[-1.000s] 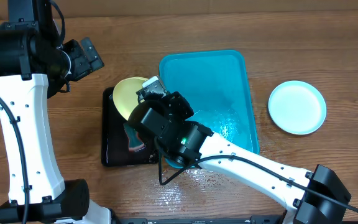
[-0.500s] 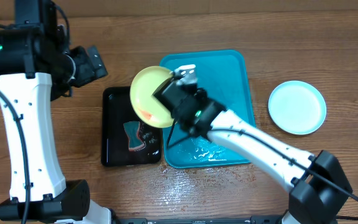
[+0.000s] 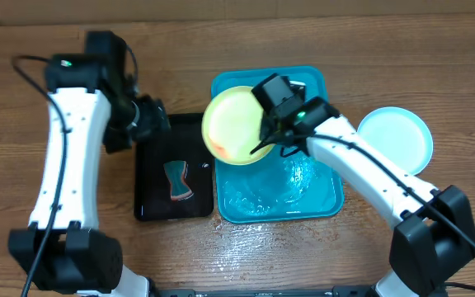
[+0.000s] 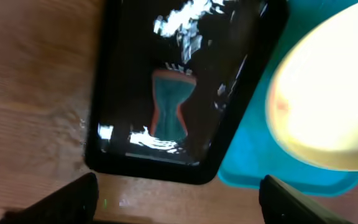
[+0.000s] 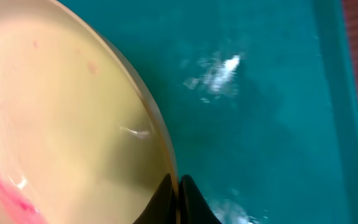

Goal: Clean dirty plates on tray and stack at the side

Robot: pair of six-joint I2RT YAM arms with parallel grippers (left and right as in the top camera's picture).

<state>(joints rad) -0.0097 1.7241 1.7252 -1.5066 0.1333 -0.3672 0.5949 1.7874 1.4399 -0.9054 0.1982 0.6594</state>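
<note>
My right gripper (image 3: 265,132) (image 5: 178,196) is shut on the rim of a pale yellow-green plate (image 3: 233,125) (image 5: 61,124). It holds the plate tilted above the left part of the turquoise tray (image 3: 320,107) (image 5: 266,124). Red smears show on the plate's lower left edge. A light blue plate (image 3: 396,142) with a white centre lies on the table to the right of the tray. My left gripper (image 3: 155,120) (image 4: 179,208) hovers open over the upper left of the black tray (image 3: 151,206), holding nothing. In the left wrist view the plate (image 4: 328,106) is at the right.
The black tray (image 4: 123,74) lies just left of the turquoise tray (image 4: 260,168) and holds a teal, red-edged hourglass-shaped sponge (image 3: 179,181) (image 4: 169,112). Water glistens in both trays. Bare wooden table surrounds them.
My right arm has carried the yellow-green plate rightward from above the black tray to above the turquoise tray. My left arm has swung in from the far left to the black tray.
</note>
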